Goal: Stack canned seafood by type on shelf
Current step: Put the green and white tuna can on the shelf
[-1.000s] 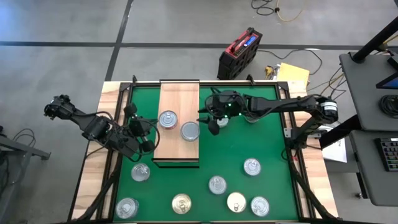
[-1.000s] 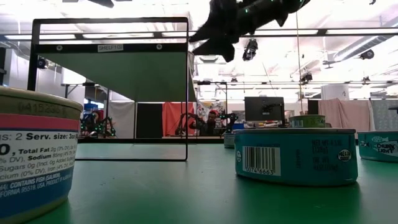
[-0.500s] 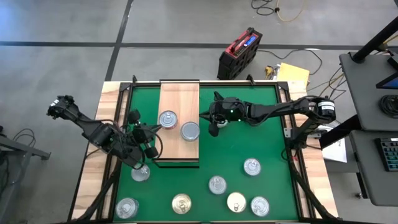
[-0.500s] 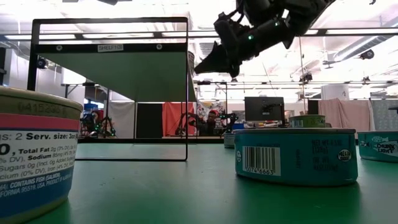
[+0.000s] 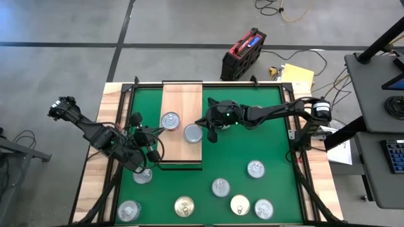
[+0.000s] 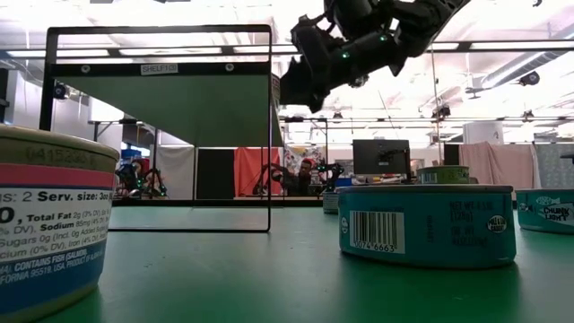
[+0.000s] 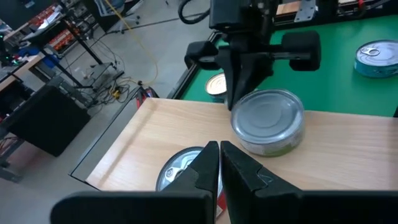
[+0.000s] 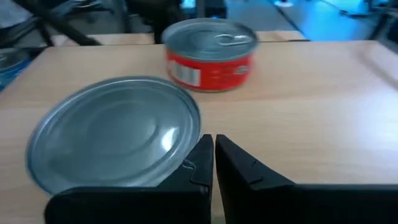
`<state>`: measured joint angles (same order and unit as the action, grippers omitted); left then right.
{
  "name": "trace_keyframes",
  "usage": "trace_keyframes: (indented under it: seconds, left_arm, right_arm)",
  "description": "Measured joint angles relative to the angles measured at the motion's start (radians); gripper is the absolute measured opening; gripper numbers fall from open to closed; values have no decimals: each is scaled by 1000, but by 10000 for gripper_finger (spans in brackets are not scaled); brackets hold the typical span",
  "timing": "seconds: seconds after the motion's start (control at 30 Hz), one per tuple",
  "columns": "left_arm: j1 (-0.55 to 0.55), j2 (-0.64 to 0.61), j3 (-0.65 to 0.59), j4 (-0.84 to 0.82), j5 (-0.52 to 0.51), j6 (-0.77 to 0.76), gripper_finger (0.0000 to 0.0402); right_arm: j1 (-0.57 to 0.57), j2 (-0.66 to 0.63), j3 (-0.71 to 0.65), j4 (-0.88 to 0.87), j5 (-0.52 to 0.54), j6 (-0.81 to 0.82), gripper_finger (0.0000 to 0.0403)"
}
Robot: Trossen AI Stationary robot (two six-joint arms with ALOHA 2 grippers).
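Observation:
On the light wooden shelf (image 5: 182,101) sit two canned seafood tins. One has a red label and a pull tab (image 5: 170,120) (image 8: 211,53); the other has a plain silver lid (image 5: 192,133) (image 7: 268,121) (image 8: 118,137). My right gripper (image 5: 211,130) (image 8: 212,158) (image 6: 300,85) is shut and empty, right beside the plain-lid tin at the shelf's right edge. Whether it touches the tin I cannot tell. My left gripper (image 5: 156,132) (image 7: 219,165) is shut and empty, above the shelf's left edge next to the red-label tin (image 7: 177,171).
Several loose tins lie on the green mat (image 5: 252,142) near the front: silver ones (image 5: 142,174) (image 5: 220,186) (image 5: 255,168) and gold-toned ones (image 5: 184,205) (image 5: 240,204). A red case (image 5: 243,53) lies on the floor behind the table. A teal tin (image 6: 421,224) fills the low view's foreground.
My right gripper has shut and moved left and down to the plain-lid tin at the shelf's edge. The left arm has barely moved.

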<state>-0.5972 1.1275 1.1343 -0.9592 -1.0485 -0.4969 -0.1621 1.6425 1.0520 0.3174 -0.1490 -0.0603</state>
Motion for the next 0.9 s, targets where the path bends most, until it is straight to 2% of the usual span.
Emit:
trace_keyframes:
  seconds: [0.5, 0.67, 0.9]
  left_arm:
    - [0, 0, 0, 2, 3, -7, 0]
    - [0, 0, 0, 2, 3, -10, 0]
    - [0, 0, 0, 3, 3, -23, 0]
  right_arm:
    - [79, 11, 23, -22, -5, -15, 9]
    - [99, 0, 23, -31, 152, 5, 9]
    - [104, -71, 24, -78, 176, 15, 9]
